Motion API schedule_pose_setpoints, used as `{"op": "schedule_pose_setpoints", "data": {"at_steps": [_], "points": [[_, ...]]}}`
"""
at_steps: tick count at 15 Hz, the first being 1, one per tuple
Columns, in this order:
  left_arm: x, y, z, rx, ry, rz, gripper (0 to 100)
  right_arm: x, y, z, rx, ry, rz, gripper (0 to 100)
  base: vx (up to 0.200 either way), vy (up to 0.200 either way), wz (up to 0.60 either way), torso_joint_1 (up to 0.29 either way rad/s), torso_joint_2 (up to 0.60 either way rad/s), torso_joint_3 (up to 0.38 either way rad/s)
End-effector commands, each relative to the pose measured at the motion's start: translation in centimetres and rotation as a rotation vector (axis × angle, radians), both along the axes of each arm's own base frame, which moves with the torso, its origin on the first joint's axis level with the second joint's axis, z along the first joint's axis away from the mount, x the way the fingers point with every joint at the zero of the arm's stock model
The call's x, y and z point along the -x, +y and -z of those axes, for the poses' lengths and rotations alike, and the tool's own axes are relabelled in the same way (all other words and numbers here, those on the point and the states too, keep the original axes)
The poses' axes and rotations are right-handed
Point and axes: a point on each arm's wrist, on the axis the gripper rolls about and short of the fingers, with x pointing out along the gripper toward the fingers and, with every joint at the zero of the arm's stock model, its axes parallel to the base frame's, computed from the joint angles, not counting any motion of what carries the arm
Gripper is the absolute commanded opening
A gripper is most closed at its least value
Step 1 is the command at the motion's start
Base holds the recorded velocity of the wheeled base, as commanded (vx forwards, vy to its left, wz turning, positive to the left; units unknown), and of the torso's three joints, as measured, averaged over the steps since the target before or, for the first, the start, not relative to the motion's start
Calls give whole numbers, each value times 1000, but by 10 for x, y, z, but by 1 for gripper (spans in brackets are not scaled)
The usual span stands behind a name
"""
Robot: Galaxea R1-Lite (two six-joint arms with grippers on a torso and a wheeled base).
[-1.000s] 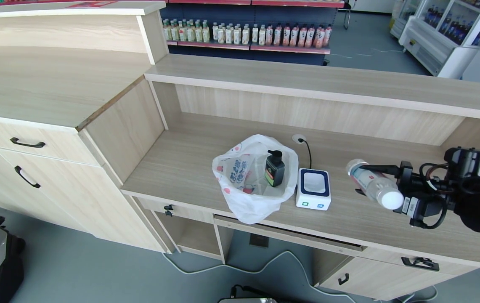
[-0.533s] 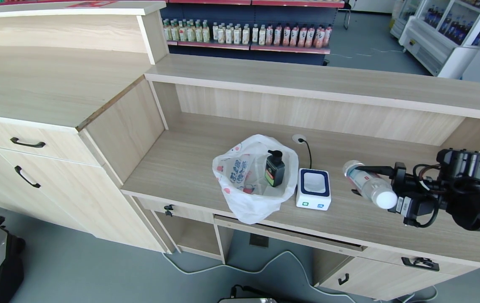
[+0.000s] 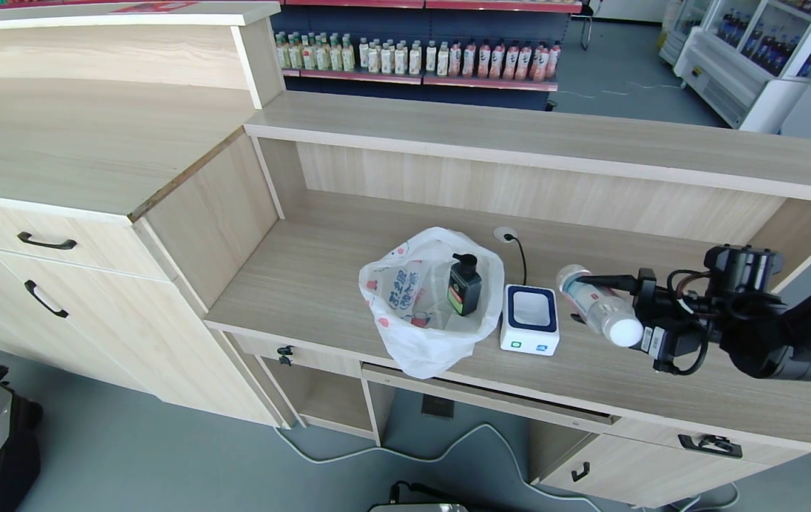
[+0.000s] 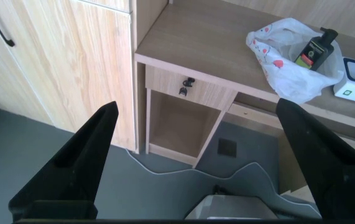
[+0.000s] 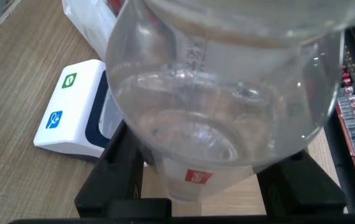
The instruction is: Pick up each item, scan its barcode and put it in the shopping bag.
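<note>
The right arm has moved to the left with the water bottle (image 3: 600,309), so the bottle is now closer to the scanner (image 3: 530,318) than it was a moment ago. Nothing else has moved.

The big wooden counter (image 3: 320,277) is the largest thing here. Far behind it stands a shelf of drink bottles (image 3: 412,57).

The white shopping bag (image 3: 412,306) sits open on the counter, near the front edge and just left of the scanner. It has red and blue pictures on it.

The right gripper (image 3: 579,299) comes in from the right and squeezes the water bottle between its two black fingers. The bottle is clear with a white cap. It lies on its side, with the cap pointing near and right. It is just to the right of the scanner and does not touch it.

The left gripper (image 4: 197,109) is high up, on the near side of the counter. Its fingers are spread wide apart and it holds nothing.

The scanner is a small white box with a dark blue frame on top. A black cable (image 3: 522,259) runs from it to the far side.

A black pump bottle (image 3: 463,286) stands upright inside the bag, on its right side.
</note>
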Motion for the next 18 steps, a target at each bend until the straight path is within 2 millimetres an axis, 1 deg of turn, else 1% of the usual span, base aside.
{"op": "schedule_pose_setpoints", "data": {"at_steps": [1, 5, 9, 18], "points": [[0, 0, 0, 1, -1, 0, 100, -6, 6, 5, 0, 4, -17, 0, 0, 0, 0, 0, 0, 0], [0, 0, 0, 1, -1, 0, 100, -10, 9, 11, -3, 16, -25, 0, 0, 0, 0, 0, 0, 0], [0, 0, 0, 1, -1, 0, 100, -25, 17, 10, -1, -18, -47, 0, 0, 0, 0, 0, 0, 0], [0, 0, 0, 1, 1, 0, 100, -37, 28, 21, -5, -9, -74, 0, 0, 0, 0, 0, 0, 0]]}}
